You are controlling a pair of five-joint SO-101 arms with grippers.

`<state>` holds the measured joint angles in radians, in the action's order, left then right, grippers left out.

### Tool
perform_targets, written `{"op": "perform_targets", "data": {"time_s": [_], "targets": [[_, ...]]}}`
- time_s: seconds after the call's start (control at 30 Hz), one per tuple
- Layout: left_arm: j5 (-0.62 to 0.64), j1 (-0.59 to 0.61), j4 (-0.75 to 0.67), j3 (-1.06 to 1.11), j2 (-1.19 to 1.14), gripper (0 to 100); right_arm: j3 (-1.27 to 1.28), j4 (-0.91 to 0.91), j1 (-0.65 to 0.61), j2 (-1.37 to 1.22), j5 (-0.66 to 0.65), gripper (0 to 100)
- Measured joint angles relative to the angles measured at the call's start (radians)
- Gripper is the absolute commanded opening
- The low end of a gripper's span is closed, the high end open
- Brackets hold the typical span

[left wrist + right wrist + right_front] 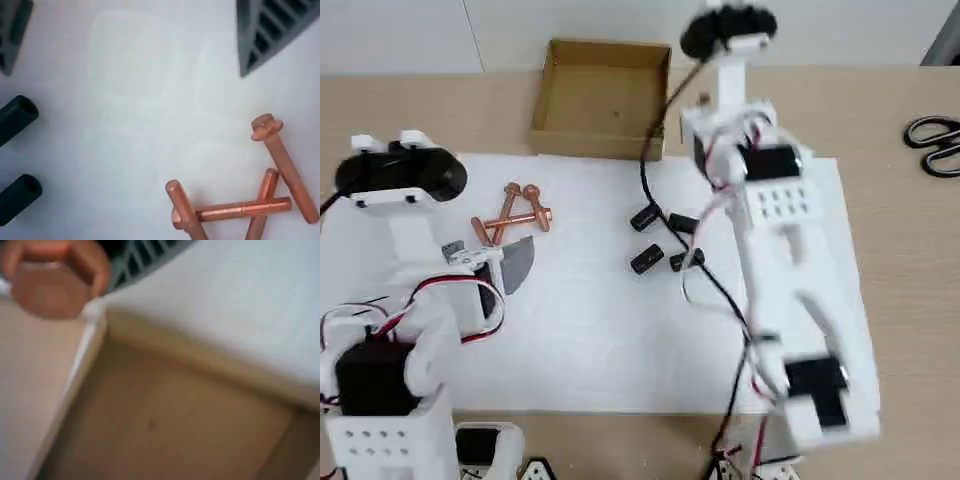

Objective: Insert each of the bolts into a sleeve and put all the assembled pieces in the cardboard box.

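Scissors lie on the counter, and a cable crosses the sleeves. The left claw, spread open, is near the loose bolts. The right claw grips a copper bolt beside the cardboard box wall.

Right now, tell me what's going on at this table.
The right gripper holds a copper bolt at the edge of the cardboard box. Whether a sleeve is on it cannot be told. The left gripper hangs open above the white mat beside four loose bolts. Four black sleeves lie apart on the mat. No assembled piece lies in the box yet.
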<state>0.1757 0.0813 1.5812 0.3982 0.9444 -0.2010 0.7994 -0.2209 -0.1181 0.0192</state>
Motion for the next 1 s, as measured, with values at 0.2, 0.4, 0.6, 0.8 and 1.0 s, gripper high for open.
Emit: {"op": "perform_targets", "data": {"time_s": [0.2,0.4,0.6,0.8,1.0], "targets": [[0.0,0.0,0.0,0.058,0.0,28,-0.261,-0.196,-0.012,-0.334,0.0,0.4],[0.0,0.0,0.0,0.066,0.0,28,-0.393,-0.387,-0.064,-0.557,0.0,0.4],[0.0,0.0,0.0,0.066,0.0,28,-0.465,-0.499,-0.118,-0.671,0.0,0.7],[0.0,0.0,0.0,0.066,0.0,28,-0.473,-0.509,-0.121,-0.755,0.0,5.8],[0.0,0.0,0.0,0.066,0.0,28,-0.473,-0.509,-0.126,-0.804,0.0,15.5]]}}
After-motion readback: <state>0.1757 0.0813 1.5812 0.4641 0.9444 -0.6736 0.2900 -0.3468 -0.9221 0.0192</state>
